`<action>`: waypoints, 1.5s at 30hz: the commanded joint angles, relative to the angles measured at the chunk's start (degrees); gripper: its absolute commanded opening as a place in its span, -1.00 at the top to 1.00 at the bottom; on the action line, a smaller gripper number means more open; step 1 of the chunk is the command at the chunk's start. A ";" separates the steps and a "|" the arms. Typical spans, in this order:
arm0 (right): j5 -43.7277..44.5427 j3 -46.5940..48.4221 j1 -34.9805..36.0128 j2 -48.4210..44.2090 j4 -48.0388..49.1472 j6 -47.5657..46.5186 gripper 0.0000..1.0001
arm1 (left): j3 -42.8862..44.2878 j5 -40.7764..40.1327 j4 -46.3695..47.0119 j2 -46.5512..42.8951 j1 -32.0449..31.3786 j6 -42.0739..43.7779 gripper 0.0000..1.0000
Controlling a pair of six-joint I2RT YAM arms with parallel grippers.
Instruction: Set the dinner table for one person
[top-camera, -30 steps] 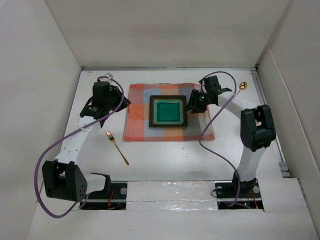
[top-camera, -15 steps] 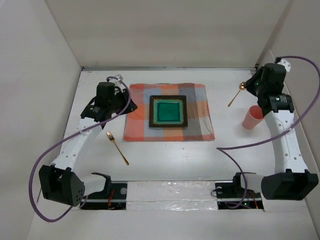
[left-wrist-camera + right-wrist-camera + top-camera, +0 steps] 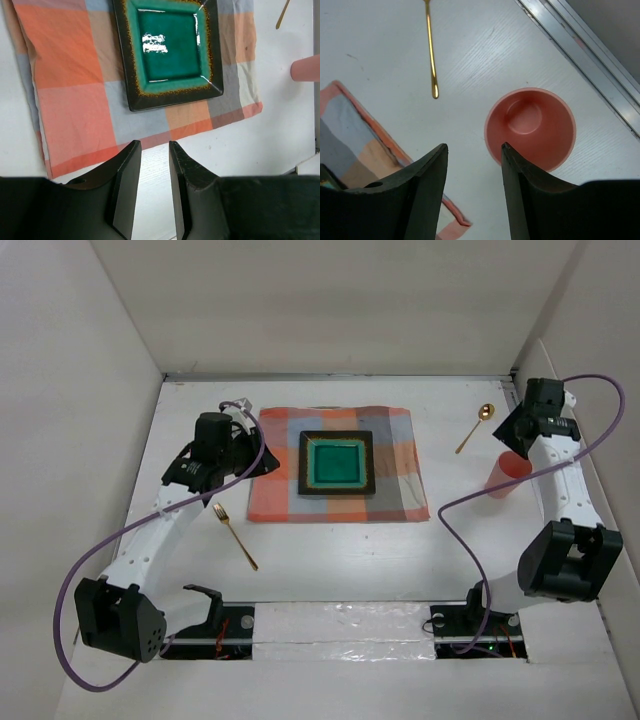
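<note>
On the white dinner table point(image 3: 330, 550) lies an orange-and-grey checked cloth point(image 3: 280, 475) with a square green plate point(image 3: 337, 462) on it. A gold fork point(image 3: 235, 537) lies left of the cloth, towards the front. A gold spoon point(image 3: 475, 427) and an upright pink cup point(image 3: 508, 474) are to the right. My left gripper point(image 3: 252, 456) hovers at the cloth's left edge, open and empty. In the left wrist view it point(image 3: 154, 150) is over bare table just short of the cloth point(image 3: 75, 95) and plate point(image 3: 170, 47). My right gripper point(image 3: 474, 150) is open and empty beside the cup point(image 3: 530, 128), with the spoon point(image 3: 431, 55) ahead.
White walls enclose the table on three sides. A metal rail point(image 3: 580, 45) runs along the right edge close to the cup. Purple cables point(image 3: 440, 520) loop from both arms. The arm bases stand at the near edge point(image 3: 340, 625).
My right arm swung from beside the plate to the far right, where the pink cup now stands free. The left gripper's jaws have parted and it shifted slightly nearer.
</note>
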 commanded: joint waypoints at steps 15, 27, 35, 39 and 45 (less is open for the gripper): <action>-5.81 -6.48 -3.28 5.86 6.65 -1.10 0.59 | -1.26 1.82 2.95 -0.85 0.19 0.18 0.49; 1.32 14.50 13.57 8.39 2.70 -6.09 1.00 | -1.79 3.23 5.06 0.91 0.19 -1.23 0.50; -3.43 36.28 24.83 26.56 -1.43 -11.64 1.00 | -3.02 2.09 4.88 -0.14 0.19 0.08 0.51; -2.90 46.50 28.44 34.83 -5.12 -13.57 1.00 | 0.22 -10.68 2.17 0.20 -6.37 4.82 0.50; -4.83 54.42 29.67 41.71 -6.62 -13.93 1.00 | 7.96 -18.75 3.81 0.04 -11.85 8.70 0.50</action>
